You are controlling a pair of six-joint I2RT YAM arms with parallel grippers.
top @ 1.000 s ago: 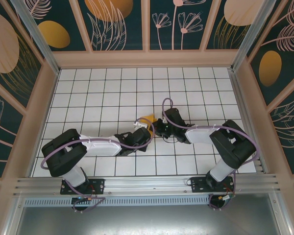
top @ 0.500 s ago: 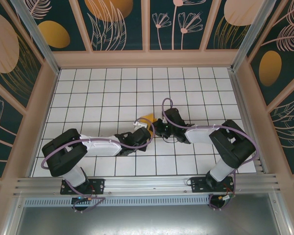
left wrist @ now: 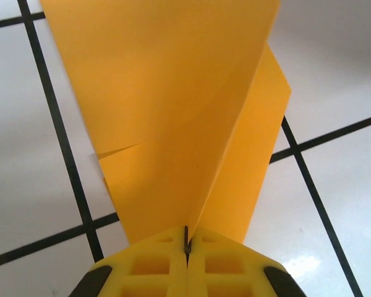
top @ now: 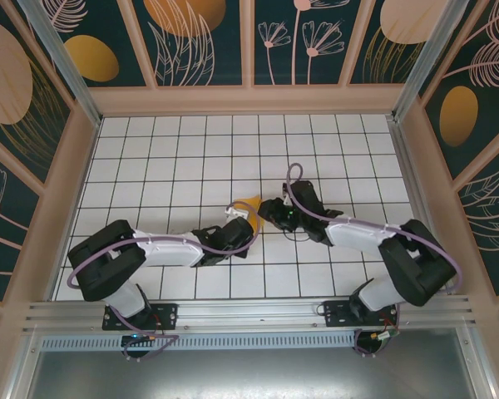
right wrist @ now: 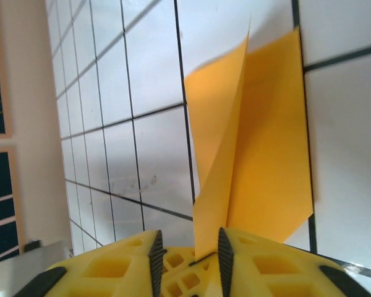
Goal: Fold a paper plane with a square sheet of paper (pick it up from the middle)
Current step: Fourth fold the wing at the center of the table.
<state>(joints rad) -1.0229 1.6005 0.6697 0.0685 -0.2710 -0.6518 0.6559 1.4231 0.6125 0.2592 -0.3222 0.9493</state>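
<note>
The square sheet of paper [top: 251, 202] is folded into an orange-yellow wedge with a lengthwise crease, standing on edge over the white grid tiles mid-table. My left gripper [top: 246, 223] is shut on its near end; in the left wrist view the yellow fingertips [left wrist: 187, 238] meet with the paper's [left wrist: 173, 111] crease pinched between them. My right gripper [top: 271, 213] sits just right of the paper, open. In the right wrist view a flap of the paper [right wrist: 253, 154] rises from the gap in my right gripper [right wrist: 188, 247], against the right pad, with room on the left.
The white tiled floor [top: 175, 158] is boxed in by beige walls with dark leafy panels [top: 191, 41]. An aluminium rail [top: 249, 314] runs along the near edge by the arm bases. Both forearms lie low, converging at the table's middle.
My left gripper's jaws have closed fully on the paper. My right gripper's jaws have opened off it, and the right arm has risen a little, its elbow shifting right.
</note>
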